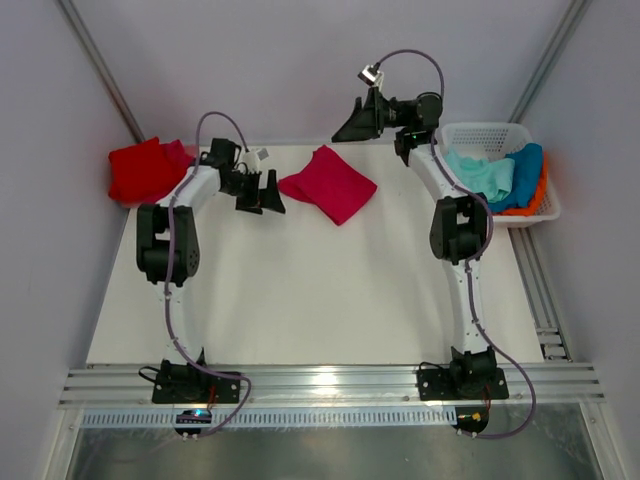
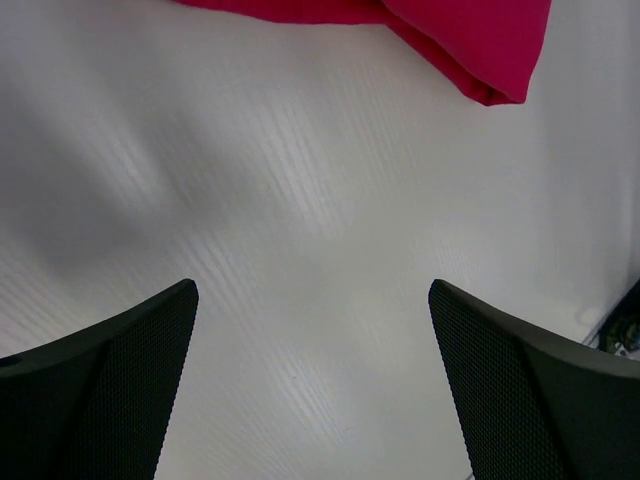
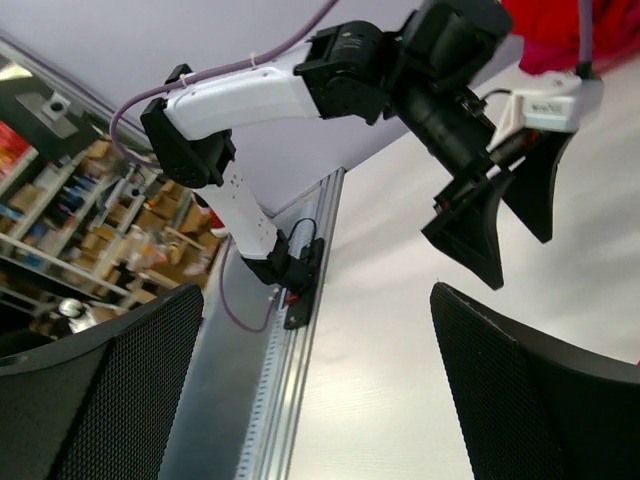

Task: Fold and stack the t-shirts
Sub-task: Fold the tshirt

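Red t-shirt [image 1: 145,170] recorded folded at far left. Left gripper [image 1: 261,195] fingers held apart, empty, just beside folded crimson-pink t-shirt [image 1: 328,184] (mid-table). Right gripper [image 1: 355,122] fingers likewise apart, empty. Mint-green t-shirt [image 1: 480,172], blue t-shirt [image 1: 522,168], orange t-shirt [image 1: 541,195] heaped in white lattice basket [image 1: 485,127].

crimson-pink cloth t-shirt [image 1: 328,183]: soft, matt, smooth folds. red cloth t-shirt [image 1: 145,170]: same matt fabric, more rumpled. white surface [image 2: 300,250]: matt, faint wood-like grain. black fingers [image 2: 110,400]: matt plastic look, fine dotted mesh texture on the faces. white plastic lattice basket [image 1: 485,127]: slight sheen. brushed-metal rail [image 1: 330,385]: shiny, ribbed.
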Available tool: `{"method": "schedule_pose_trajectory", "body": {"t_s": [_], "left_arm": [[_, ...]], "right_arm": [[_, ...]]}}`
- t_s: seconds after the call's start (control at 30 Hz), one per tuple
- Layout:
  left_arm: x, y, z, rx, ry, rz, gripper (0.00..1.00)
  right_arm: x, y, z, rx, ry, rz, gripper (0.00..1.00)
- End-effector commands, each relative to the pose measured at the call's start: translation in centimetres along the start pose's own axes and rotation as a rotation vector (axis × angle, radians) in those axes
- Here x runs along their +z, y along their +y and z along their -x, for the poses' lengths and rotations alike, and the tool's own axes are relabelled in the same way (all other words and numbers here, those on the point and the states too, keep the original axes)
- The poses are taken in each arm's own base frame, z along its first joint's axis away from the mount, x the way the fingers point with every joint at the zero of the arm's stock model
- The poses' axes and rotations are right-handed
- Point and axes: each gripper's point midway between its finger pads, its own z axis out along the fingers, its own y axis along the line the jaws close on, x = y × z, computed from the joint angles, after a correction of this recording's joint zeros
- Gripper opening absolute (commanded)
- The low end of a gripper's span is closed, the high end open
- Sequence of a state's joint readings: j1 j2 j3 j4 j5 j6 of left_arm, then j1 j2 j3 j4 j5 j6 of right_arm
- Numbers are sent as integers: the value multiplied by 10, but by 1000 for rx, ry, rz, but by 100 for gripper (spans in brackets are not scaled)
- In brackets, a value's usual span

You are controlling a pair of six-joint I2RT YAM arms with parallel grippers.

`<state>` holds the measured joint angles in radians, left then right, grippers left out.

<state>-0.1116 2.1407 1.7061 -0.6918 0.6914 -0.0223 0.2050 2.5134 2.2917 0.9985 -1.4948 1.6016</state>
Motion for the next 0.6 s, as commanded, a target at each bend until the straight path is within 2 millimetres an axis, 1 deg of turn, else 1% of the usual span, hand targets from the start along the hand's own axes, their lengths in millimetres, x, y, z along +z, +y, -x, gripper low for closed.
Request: {"method": "schedule_pose_trajectory", "body": {"t_s": [0.0, 0.03, 0.07, 0.1, 0.13, 0.17, 0.2, 0.23, 0.27, 0.3, 0.33, 0.37, 0.4, 0.43, 0.47, 0.5, 0.53, 0.57], "left_arm": [[-47, -19, 63, 109, -190, 144, 99], [-56, -26, 73, 124, -215, 150, 99], [-61, -30, 76, 131, -223, 154, 99], [-64, -34, 75, 133, -217, 161, 99], [-71, -40, 78, 147, -230, 166, 99], [-77, -44, 80, 158, -240, 178, 99], [-79, -48, 80, 168, -244, 180, 99], [-87, -55, 82, 185, -264, 184, 99], [-87, -53, 76, 185, -258, 207, 99], [-89, -53, 76, 194, -267, 227, 99], [-93, -54, 77, 209, -280, 246, 99], [-99, -55, 77, 226, -294, 296, 99], [-103, -56, 77, 248, -301, 321, 99], [-108, -59, 79, 265, -312, 343, 99], [-115, -66, 82, 284, -335, 366, 99], [-120, -62, 82, 281, -345, 414, 99], [-126, -60, 87, 286, -370, 439, 99], [-128, -57, 85, 277, -378, 461, 99]], "right_arm": [[-8, 61, 4, -327, 138, -2, 99], [-8, 73, 10, -404, 134, 0, 99], [-7, 87, 17, -497, 122, 4, 99], [-7, 97, 24, -545, 87, 4, 99], [-7, 104, 28, -596, 73, 6, 99], [-9, 104, 30, -615, 51, 2, 100], [-11, 120, 44, -693, -7, -9, 99], [-13, 119, 49, -695, -43, -23, 100], [-17, 120, 59, -736, -79, -45, 99], [-28, 126, 78, -765, -167, -90, 99], [-38, 124, 93, -776, -241, -133, 99], [-50, 114, 109, -716, -325, -199, 99], [-81, 107, 146, -750, -507, -333, 99], [-99, 103, 164, -756, -589, -420, 99], [-121, 77, 171, -651, -638, -556, 99], [-142, 62, 179, -625, -685, -689, 99], [-181, 53, 196, -716, -761, -945, 99], [-200, 24, 182, -656, -719, -1107, 99]]}}
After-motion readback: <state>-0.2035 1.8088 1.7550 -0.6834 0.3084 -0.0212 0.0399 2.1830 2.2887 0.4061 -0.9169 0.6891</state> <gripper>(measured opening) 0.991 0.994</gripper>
